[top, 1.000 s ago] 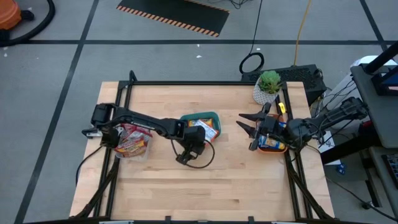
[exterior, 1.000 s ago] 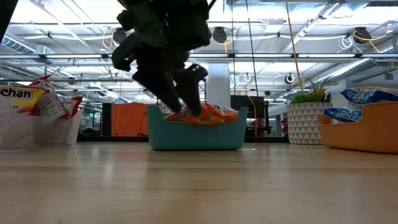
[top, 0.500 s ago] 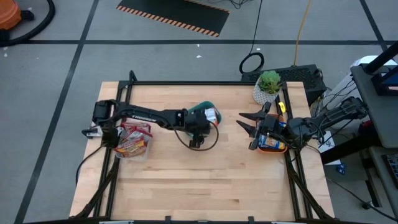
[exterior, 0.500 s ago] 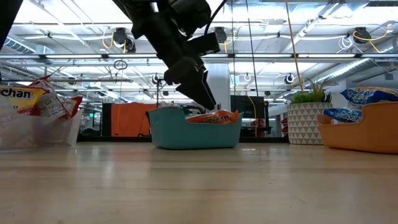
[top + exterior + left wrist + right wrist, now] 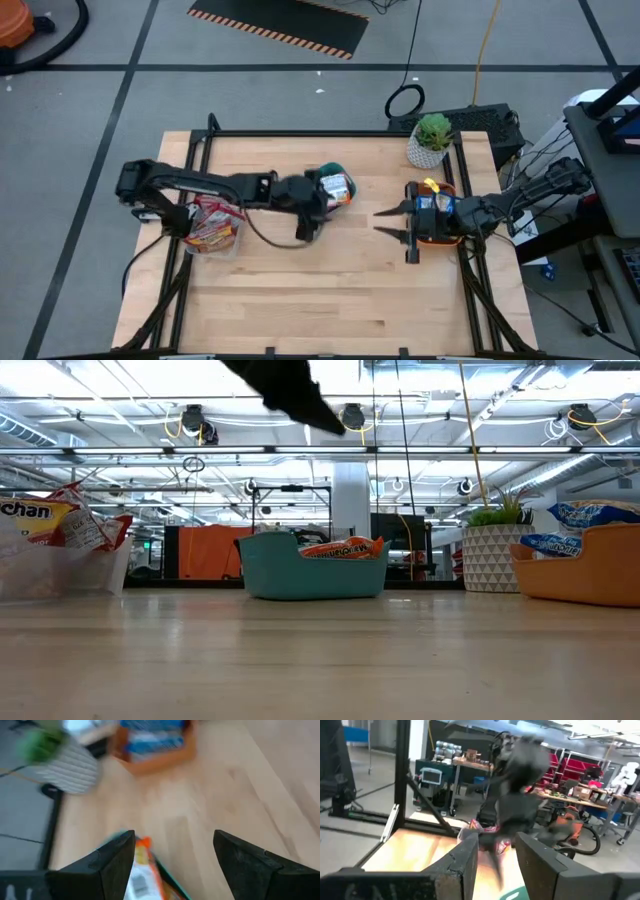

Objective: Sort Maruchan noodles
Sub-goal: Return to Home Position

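Noodles lie sorted: orange packs [image 5: 340,547] in the teal bin [image 5: 300,575] just 12 o'clock of worktop [image 5: 330,290] centre, blue packs [image 5: 590,513] in the orange bin [image 5: 580,575] at 3 o'clock, red packs [image 5: 212,222] at 9. My left claw [image 5: 173,834] hovers over the teal bin, spread wide and empty (my right claw [image 5: 388,221], beside the orange bin, is empty too but only partly open).

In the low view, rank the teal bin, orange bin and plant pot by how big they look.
Largest: teal bin.
Next: orange bin, though the picture's edge cuts it off, so those two are unsure.
Smallest: plant pot.
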Robot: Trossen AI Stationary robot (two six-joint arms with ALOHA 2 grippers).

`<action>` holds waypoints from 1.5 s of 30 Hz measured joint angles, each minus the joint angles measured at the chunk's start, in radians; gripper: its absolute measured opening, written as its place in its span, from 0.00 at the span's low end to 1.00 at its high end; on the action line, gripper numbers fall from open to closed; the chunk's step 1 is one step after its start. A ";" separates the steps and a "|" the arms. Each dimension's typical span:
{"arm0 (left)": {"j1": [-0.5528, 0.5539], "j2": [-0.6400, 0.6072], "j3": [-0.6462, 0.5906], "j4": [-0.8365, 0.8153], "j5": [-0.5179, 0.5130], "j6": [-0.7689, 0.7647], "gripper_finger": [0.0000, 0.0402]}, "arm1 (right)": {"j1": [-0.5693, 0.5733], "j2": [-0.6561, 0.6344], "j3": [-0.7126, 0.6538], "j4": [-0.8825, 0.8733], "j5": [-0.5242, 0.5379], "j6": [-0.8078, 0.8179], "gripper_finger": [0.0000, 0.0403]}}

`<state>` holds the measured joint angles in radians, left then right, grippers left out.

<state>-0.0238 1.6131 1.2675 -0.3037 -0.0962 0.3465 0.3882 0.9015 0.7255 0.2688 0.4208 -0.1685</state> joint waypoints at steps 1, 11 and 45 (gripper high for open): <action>0.004 -0.022 0.000 0.003 -0.003 -0.024 0.69 | 0.000 0.004 0.001 0.003 -0.004 -0.002 0.31; 0.060 -0.271 -0.190 0.021 -0.047 -0.143 0.51 | -0.010 0.029 0.000 -0.038 0.076 -0.064 0.17; 0.119 -1.146 -0.923 0.127 -0.063 -0.461 0.16 | -0.013 0.018 -0.281 0.157 0.014 0.072 0.01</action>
<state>0.0949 0.4668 0.3445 -0.1771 -0.1589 -0.1143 0.3748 0.9197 0.4444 0.4254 0.4349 -0.0967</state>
